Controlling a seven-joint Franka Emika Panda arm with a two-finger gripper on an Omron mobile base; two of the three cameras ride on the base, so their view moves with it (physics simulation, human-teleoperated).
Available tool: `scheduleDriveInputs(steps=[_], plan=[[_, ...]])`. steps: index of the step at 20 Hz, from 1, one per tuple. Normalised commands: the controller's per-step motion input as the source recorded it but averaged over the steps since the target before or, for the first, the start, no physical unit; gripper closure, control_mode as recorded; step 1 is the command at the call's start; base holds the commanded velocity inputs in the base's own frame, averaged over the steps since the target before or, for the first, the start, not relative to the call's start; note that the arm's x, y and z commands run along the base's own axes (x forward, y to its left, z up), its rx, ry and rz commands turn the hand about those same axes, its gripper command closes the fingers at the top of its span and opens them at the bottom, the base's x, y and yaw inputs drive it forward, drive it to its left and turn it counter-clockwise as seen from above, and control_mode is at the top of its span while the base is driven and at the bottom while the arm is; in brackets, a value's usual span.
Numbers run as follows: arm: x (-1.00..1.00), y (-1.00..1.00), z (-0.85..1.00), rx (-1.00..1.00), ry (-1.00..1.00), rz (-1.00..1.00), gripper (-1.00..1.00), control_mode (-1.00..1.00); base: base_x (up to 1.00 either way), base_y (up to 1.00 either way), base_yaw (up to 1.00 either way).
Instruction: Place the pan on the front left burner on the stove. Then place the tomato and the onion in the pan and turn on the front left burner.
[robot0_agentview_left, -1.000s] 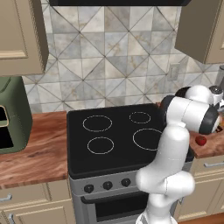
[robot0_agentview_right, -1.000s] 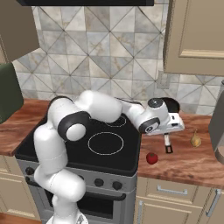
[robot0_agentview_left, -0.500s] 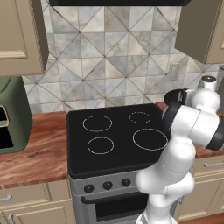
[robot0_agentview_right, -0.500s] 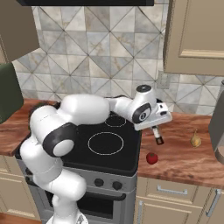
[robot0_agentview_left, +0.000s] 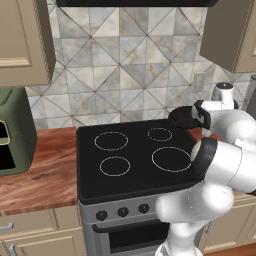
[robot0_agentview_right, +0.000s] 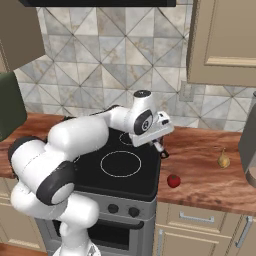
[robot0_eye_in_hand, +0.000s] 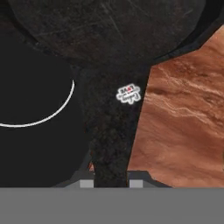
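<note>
The hand (robot0_agentview_right: 161, 146) is clenched on the handle of the pan (robot0_eye_in_hand: 109, 35), gripping it near its end, so the pan hangs out ahead of the fingers above the right edge of the stove (robot0_agentview_left: 135, 175). In the left base view the pan (robot0_agentview_left: 182, 118) shows as a dark disc at the stove's far right, beside the white wrist. The front left burner (robot0_agentview_left: 115, 166) lies well apart from it, across the glass on the near left.

The likeliest trouble, as a judgement, comes from that grip: held so far from the bowl, the pan could swivel or sag between the fingers during the long sweep across the stove, and then land tilted or off the ring. A low carry could also drag its base over the glass. The arm is folded tightly over the cooktop, so its elbow may crowd the path.

The tomato (robot0_agentview_right: 173, 180) sits on the counter (robot0_agentview_right: 210, 170) just right of the stove's near corner, and the onion (robot0_agentview_right: 223, 159) lies farther right, both waiting. The counter is reddish-brown wood grain; the wall behind carries grey diamond tiles, beige cabinets hang above, and a green appliance (robot0_agentview_left: 15, 130) stands at the left
</note>
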Motion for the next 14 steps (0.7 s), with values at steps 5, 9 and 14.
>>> scheduleDriveInputs(steps=[5, 9, 14], plan=[[-0.14, 0.68, 0.02, 0.02, 0.01, 0.23, 1.00, -1.00, 0.00, 0.00, 0.00], [-0.02, 0.54, 0.04, 0.03, 0.02, 0.24, 1.00, -1.00, 0.00, 0.00, 0.00], [0.00, 0.48, 0.05, 0.04, 0.05, 0.24, 1.00, -1.00, 0.00, 0.00, 0.00]])
